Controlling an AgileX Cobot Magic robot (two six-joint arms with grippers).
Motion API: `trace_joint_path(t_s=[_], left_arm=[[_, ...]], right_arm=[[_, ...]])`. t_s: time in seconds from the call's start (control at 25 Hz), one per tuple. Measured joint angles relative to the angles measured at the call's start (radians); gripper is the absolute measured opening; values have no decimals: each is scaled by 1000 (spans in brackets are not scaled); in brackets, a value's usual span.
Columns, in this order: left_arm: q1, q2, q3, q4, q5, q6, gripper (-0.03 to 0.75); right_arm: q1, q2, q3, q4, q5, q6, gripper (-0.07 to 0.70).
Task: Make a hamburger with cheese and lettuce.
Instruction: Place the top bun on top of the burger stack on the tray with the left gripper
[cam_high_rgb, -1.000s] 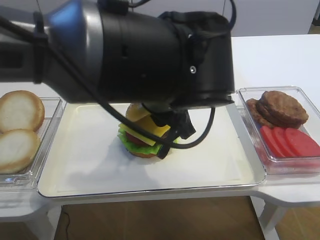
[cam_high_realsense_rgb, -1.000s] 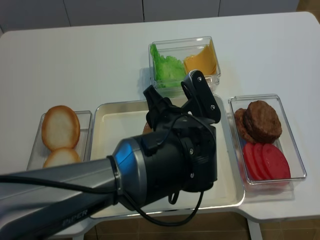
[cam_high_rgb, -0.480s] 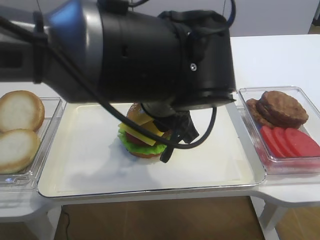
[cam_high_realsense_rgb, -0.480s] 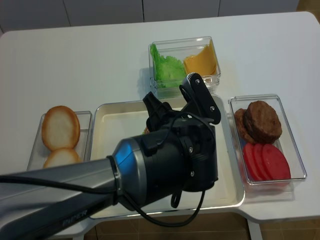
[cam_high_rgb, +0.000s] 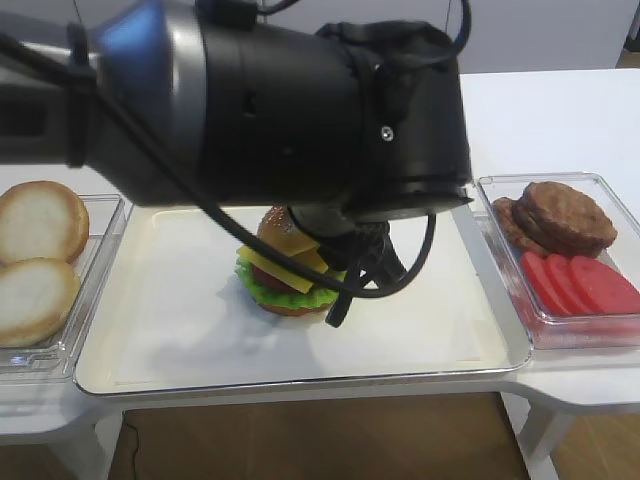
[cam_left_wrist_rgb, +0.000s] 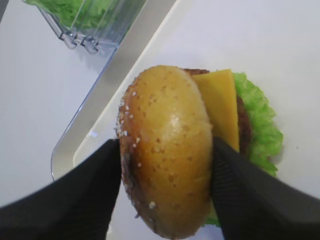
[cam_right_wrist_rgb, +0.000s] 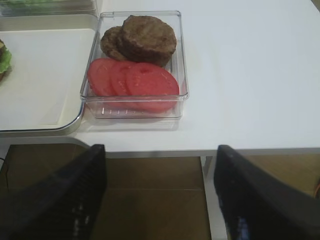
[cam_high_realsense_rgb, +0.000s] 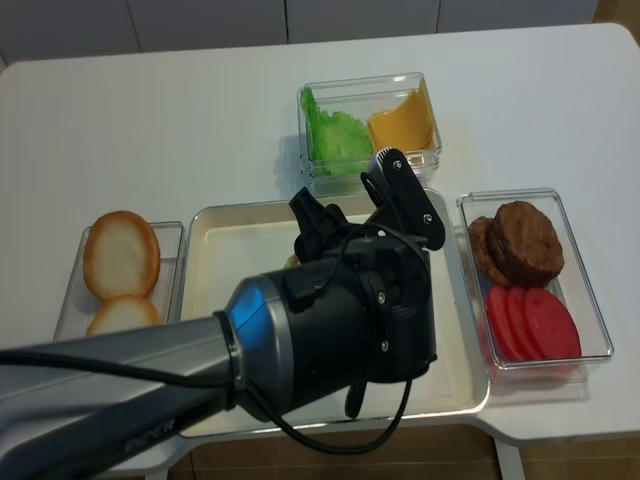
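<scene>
- Now the left gripper (cam_left_wrist_rgb: 165, 160) straddles the sesame top bun (cam_left_wrist_rgb: 165, 150) of the hamburger (cam_high_rgb: 290, 270), a finger (cam_left_wrist_rgb: 85, 195) on each side of it; whether the pads press the bun or have just let go I cannot tell from the wrist view.
- That bun sits tilted and off-centre on the stack, so the cheese (cam_left_wrist_rgb: 220, 107) and the lettuce (cam_left_wrist_rgb: 260, 120) stick out on one side. By my judgement the gripper came from above to set the last layer down.
- The hamburger stands near the middle of the tray (cam_high_rgb: 150, 350) on the worktop (cam_high_realsense_rgb: 180, 120), which keeps it within reach of both arms.
- The right gripper (cam_right_wrist_rgb: 160, 200) hangs over the worktop's front edge with its fingers spread wide and nothing between them, facing the box of patties (cam_right_wrist_rgb: 150, 37) and tomato slices (cam_right_wrist_rgb: 132, 82).
- Against the view a second ago, the top bun has dropped lower onto the cheese and lies flatter, and the left gripper's fingers have moved lower and seem spread a little wider.
- The spare bun halves (cam_high_rgb: 40, 220), the loose greens (cam_high_realsense_rgb: 335, 135) and the pile of cheese slices (cam_high_realsense_rgb: 402, 122) lie as they did.
</scene>
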Motion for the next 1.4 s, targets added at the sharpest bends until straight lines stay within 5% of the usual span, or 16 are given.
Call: trace_joint_path(t_s=[1.4], left_arm=[[24,0,0,-54,-16,-19,533]], right_arm=[[0,0,0,0,0,0,508]])
